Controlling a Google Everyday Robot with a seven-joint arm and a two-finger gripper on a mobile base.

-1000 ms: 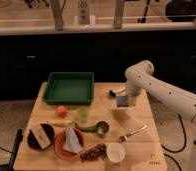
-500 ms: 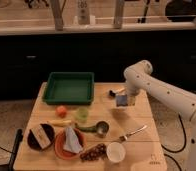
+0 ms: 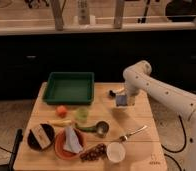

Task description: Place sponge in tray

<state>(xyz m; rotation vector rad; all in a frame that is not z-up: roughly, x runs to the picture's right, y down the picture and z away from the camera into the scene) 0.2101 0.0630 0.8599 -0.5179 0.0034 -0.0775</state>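
Pincer: The pincer [image 3: 124,96] hung at the end of the arm over the right half of the worktop [image 3: 141,120] as the camera saw it, and looked empty.
Sponge: The sponge [image 3: 121,101] was not in the pincer, whose bluish end hung well above the wood. Nor was it in the tray yet.
Tray: The tray [image 3: 69,75], green and empty, lay at the back of the worktop with its near corner closest to the pincer.
Risk, slip: The sponge was still to be gripped. Soft foam could squeeze out during a quick sideways swing and fall short of the tray.
Risk, rim: If carried too low, the sponge would likely catch the tray's raised wall, either shoving the tray along or being pulled out of the grip.
Risk, early release: Letting go over the rim rather than the floor could leave the sponge perched on the edge or tumbling back out.
Risk, neighbour: A small dark thing [image 3: 112,93] lay just beside the pincer on the tray side. A straight sweep might knock it.
Risk, clutter: The orange [image 3: 61,110] and cup [image 3: 81,114] stood in front of the tray, and would be struck only if the path sagged towards them.
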